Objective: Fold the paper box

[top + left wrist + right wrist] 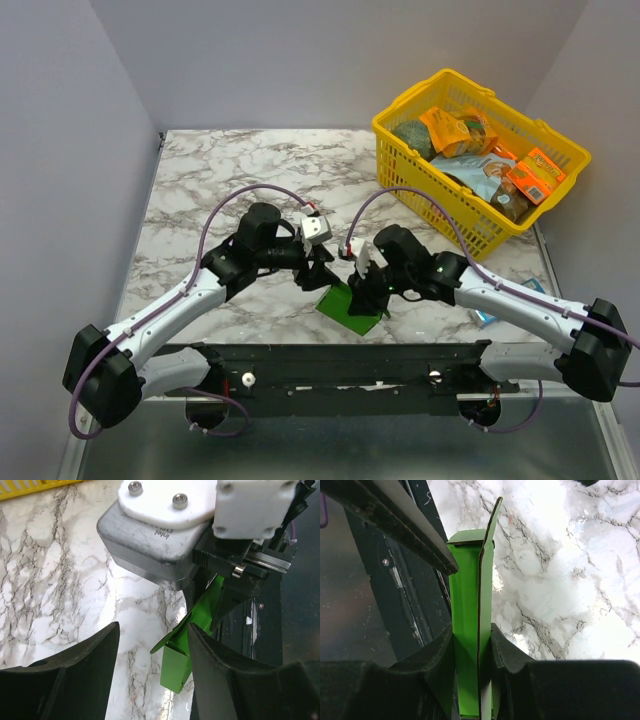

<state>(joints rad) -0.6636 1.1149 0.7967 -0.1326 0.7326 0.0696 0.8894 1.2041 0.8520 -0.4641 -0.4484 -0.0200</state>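
Note:
The paper box (pixel 350 303) is a bright green, partly folded card held up above the table's front. My right gripper (pixel 471 630) is shut on the paper box (pixel 467 580), pinching its flattened walls, and one flap rises past the fingertips. My left gripper (pixel 153 630) is open. The paper box (pixel 179 667) lies in its gap against the inner face of the right finger (pixel 225 670), while the left finger (pixel 75 675) stands well apart from it. In the top view the left gripper (pixel 320 268) and right gripper (pixel 368 290) meet over the card.
A yellow plastic basket (pixel 560 150) full of packaged goods stands at the back right. A blue-and-white pack (pixel 487 318) lies under the right forearm. The black rail (pixel 340 362) runs along the near edge. The right wrist camera housing (pixel 150 535) hangs close above my left fingers.

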